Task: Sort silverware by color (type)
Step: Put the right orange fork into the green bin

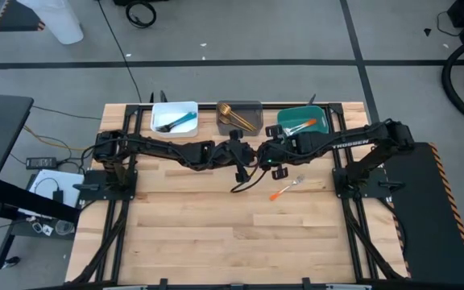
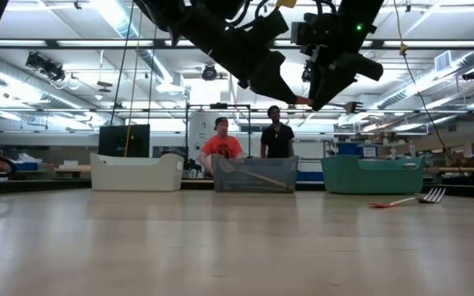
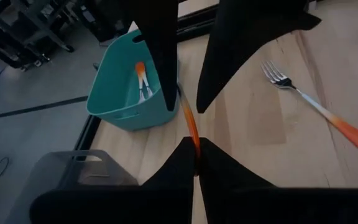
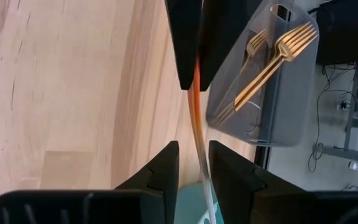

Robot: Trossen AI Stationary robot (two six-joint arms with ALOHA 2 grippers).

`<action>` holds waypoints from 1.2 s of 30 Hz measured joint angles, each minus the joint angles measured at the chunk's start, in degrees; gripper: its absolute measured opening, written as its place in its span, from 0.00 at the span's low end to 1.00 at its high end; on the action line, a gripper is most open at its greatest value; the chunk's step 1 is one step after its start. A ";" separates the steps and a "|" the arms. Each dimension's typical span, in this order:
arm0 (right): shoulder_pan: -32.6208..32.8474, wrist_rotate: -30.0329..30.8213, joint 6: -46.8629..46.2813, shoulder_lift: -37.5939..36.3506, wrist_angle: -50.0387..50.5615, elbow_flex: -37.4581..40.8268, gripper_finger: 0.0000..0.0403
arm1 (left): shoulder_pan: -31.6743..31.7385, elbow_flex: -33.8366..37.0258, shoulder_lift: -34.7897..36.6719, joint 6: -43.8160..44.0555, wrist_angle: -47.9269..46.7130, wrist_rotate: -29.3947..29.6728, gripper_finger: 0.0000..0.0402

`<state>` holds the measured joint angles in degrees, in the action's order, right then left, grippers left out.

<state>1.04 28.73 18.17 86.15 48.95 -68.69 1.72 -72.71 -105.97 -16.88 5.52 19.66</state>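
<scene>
My left gripper (image 3: 196, 146) is shut on an orange-handled silver fork (image 3: 188, 118), high over the table's middle (image 1: 238, 155). My right gripper (image 4: 194, 152) faces it there (image 1: 271, 153), open, with one finger on each side of the fork's shaft (image 4: 199, 140). I cannot see either finger touching it. In the low view the tines (image 2: 352, 107) stick out past the right gripper. A second orange-handled fork (image 1: 287, 188) lies flat on the table. The white bin (image 1: 174, 117) holds blue-handled pieces, the grey bin (image 1: 240, 115) gold forks, and the teal bin (image 1: 303, 122) orange-handled ones. My left gripper pinches the fork's orange handle (image 3: 195, 138) between its two fingertips. It comes roughly level from the table's left, and the fork runs straight on from the fingers toward the right gripper. The fork is lifted clear of the table and lies about level.
The three bins stand in a row along the table's far edge. A dark cable loop (image 1: 244, 184) hangs below the grippers near the loose fork. Bare wood fills the near half of the table (image 1: 216, 234). Two people (image 2: 220, 148) stand beyond the far edge.
</scene>
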 joint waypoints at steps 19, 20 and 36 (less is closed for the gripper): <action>0.05 -0.12 3.07 -0.01 1.07 0.02 0.03 | -0.02 0.00 0.53 -1.33 -1.86 0.72 0.11; 0.04 -0.12 3.31 0.00 1.81 0.03 0.03 | -0.02 0.00 0.96 -1.55 -2.94 1.17 0.13; -1.07 -0.22 8.87 -1.17 5.02 2.15 0.03 | -1.99 -0.02 5.40 3.00 -22.06 1.86 0.26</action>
<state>-0.03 28.51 27.04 84.98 53.97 -66.53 -0.27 -72.73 -100.57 -13.89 -16.55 21.52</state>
